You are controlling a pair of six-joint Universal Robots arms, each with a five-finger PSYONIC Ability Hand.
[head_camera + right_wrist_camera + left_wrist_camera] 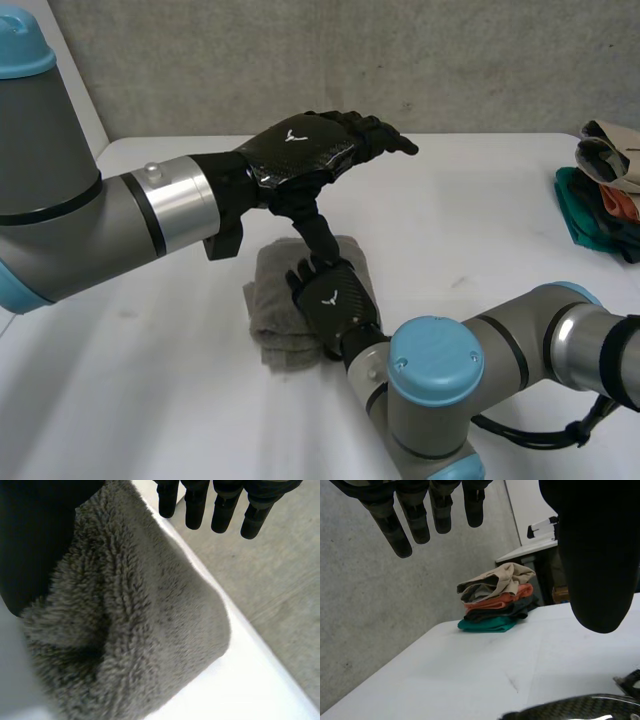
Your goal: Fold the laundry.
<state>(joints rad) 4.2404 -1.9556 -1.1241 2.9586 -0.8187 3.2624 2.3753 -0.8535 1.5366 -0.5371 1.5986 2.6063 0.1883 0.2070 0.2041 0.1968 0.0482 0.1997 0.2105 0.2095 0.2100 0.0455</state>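
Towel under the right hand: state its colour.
The towel is plain grey with a fluffy pile; it shows best in the right wrist view.

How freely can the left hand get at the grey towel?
Likely yes, though partly: the left hand hovers open above the grey towel, but the right hand rests on part of it.

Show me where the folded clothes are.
In the head view, the folded clothes sit at the right edge of the table, apart from the grey towel.
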